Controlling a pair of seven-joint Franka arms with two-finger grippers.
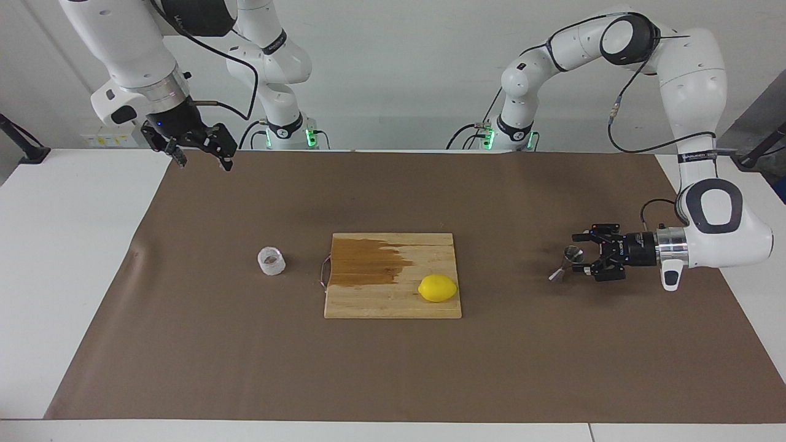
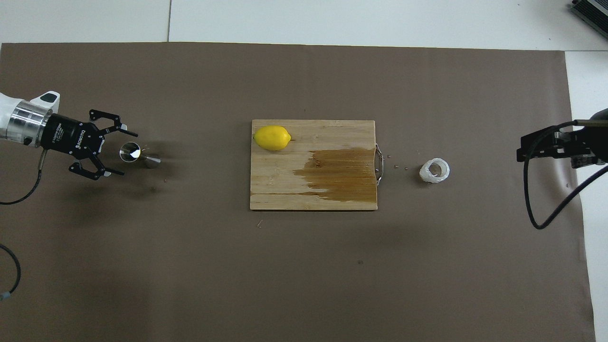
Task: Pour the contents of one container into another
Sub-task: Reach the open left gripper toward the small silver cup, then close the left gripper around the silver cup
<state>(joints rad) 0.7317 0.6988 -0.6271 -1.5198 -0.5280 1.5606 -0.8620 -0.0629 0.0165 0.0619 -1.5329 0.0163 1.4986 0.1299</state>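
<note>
The squat translucent cup [image 1: 271,261] [image 2: 434,171] stands on the brown mat toward the right arm's end, beside the cutting board. The steel jigger [image 1: 560,270] [image 2: 151,161] stands on the mat toward the left arm's end. My left gripper [image 1: 577,253] [image 2: 128,154] lies level and low, open, with the jigger's upper cone between its fingertips and not clamped. My right gripper [image 1: 204,164] hangs open and waits high over the mat's right side, holding nothing.
A wooden cutting board [image 1: 368,304] [image 2: 285,194] lies mid-table, with a dark wet stain on the part toward the cup. A yellow lemon [image 1: 437,288] [image 2: 272,137] rests on its corner toward the jigger. Small droplets dot the mat between board and cup.
</note>
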